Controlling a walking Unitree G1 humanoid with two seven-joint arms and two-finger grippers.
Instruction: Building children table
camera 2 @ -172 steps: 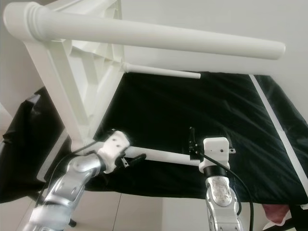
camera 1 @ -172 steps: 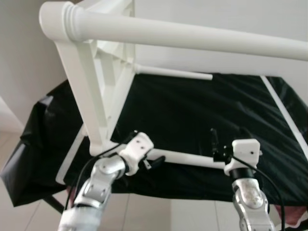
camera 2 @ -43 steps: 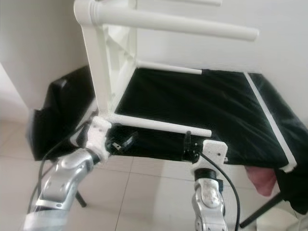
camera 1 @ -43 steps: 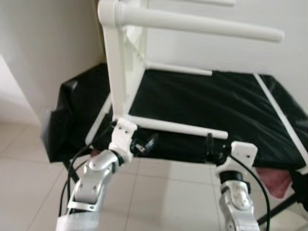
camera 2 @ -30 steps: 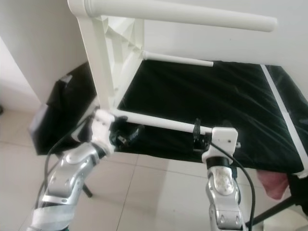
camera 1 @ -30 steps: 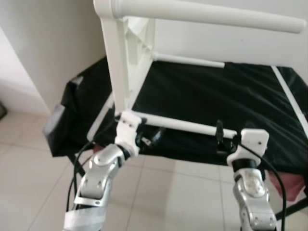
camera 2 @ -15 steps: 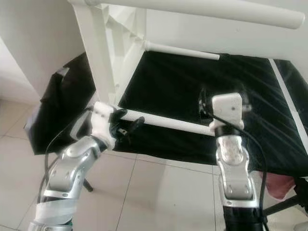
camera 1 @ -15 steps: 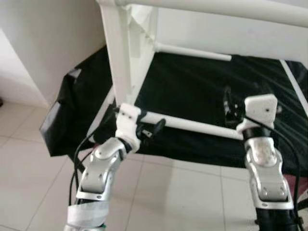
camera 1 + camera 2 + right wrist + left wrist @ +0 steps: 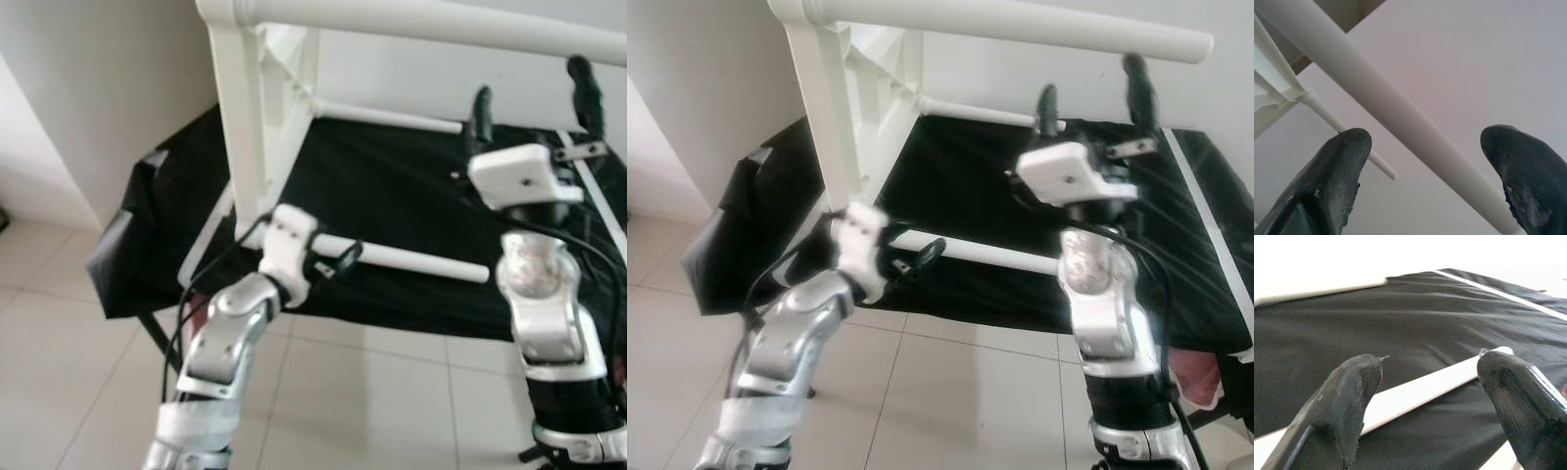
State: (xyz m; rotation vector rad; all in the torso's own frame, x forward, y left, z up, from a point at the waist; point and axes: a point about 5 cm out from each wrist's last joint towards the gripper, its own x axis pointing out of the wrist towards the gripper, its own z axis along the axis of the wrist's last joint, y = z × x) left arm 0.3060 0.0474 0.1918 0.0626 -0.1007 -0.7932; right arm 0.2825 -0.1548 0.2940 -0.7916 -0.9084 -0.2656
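Observation:
A white children's table frame point(image 9: 240, 117) lies on its side on a black cloth, its legs sticking out level. My left gripper point(image 9: 333, 262) is open at the base of the lower near leg point(image 9: 411, 259). In the left wrist view that leg point(image 9: 1425, 389) runs between the spread fingers point(image 9: 1352, 391). My right gripper point(image 9: 529, 93) is raised, open and empty, with its fingertips pointing up just under the upper leg point(image 9: 411, 24). In the right wrist view, that upper leg point(image 9: 1376, 93) crosses between the spread fingers point(image 9: 1342, 166). A thinner far leg point(image 9: 392, 116) lies behind.
The black cloth point(image 9: 392, 196) covers a low stand, with a white strip point(image 9: 598, 196) along its right side. Pale floor tiles point(image 9: 78, 392) lie in front, white walls stand behind and to the left. A pink cloth point(image 9: 1195, 377) shows under the right corner.
My right gripper has left the free end of the lower leg and risen to the upper leg. The left gripper stays at the lower leg's base. The camera has shifted.

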